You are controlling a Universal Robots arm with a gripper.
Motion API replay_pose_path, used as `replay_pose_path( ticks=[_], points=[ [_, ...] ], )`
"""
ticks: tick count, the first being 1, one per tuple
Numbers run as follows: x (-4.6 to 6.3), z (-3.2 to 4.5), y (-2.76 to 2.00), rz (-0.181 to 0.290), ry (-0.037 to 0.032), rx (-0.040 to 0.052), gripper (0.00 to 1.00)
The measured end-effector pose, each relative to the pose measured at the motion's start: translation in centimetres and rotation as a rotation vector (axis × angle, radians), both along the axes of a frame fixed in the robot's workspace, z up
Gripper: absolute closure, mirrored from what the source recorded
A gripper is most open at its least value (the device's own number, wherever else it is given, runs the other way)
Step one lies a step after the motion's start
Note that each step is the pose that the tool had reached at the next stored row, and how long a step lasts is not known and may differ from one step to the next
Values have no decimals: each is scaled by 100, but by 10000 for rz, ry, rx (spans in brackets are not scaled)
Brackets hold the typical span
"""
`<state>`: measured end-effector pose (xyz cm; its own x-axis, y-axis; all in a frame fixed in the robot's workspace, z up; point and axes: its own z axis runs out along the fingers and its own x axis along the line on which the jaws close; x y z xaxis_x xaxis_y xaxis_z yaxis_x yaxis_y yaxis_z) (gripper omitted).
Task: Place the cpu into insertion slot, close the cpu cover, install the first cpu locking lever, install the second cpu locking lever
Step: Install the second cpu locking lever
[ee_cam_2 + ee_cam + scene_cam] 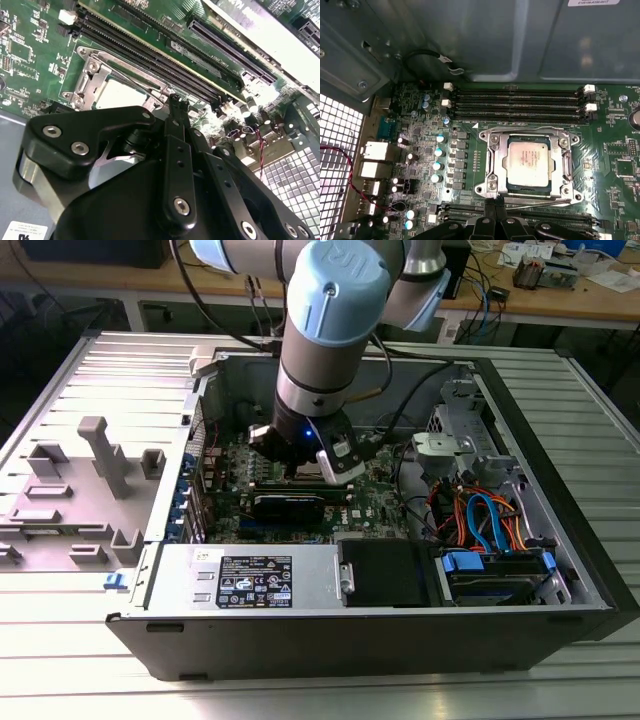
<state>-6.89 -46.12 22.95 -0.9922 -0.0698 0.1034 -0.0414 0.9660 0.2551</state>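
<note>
The cpu [527, 160] lies flat in the insertion slot [485, 189], its silver-grey top showing. The cpu cover [492, 150] is down around it, a silver frame with the chip in its cut-out. A thin locking lever [540, 202] runs along the socket edge nearest my gripper [495, 207]. The black fingers are shut together with their tips at the end of that lever. In the second wrist view the gripper [175, 102] points at the socket corner beside the cpu [120, 92] and the cover [95, 75]. In the exterior view the gripper [305, 472] reaches down into the open computer case.
Long black memory slots [520, 100] flank the socket on both sides. The grey case wall [520, 40] rises just behind them. A power supply [250, 580] and drive bay with orange and blue cables [480, 520] fill the case front and right. Grey fixtures [100, 455] stand on the table.
</note>
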Motion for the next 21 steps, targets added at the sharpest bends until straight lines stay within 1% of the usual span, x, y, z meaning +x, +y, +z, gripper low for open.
replay_pose_path(
  ticks=[3,7,13,14,17,20,21],
  points=[
    [1,-3,-13,1,0,5,89],
    [-7,-62,-15,1,0,3,89],
    [-91,-131,-15,1,0,2,89],
    [-115,-150,-14,1,-1,-20,89],
    [-137,-152,1,1,-1,-33,89],
    [-151,-154,19,1,-8,-64,89],
    [-156,-156,23,1,-18,-88,89]
  ],
)
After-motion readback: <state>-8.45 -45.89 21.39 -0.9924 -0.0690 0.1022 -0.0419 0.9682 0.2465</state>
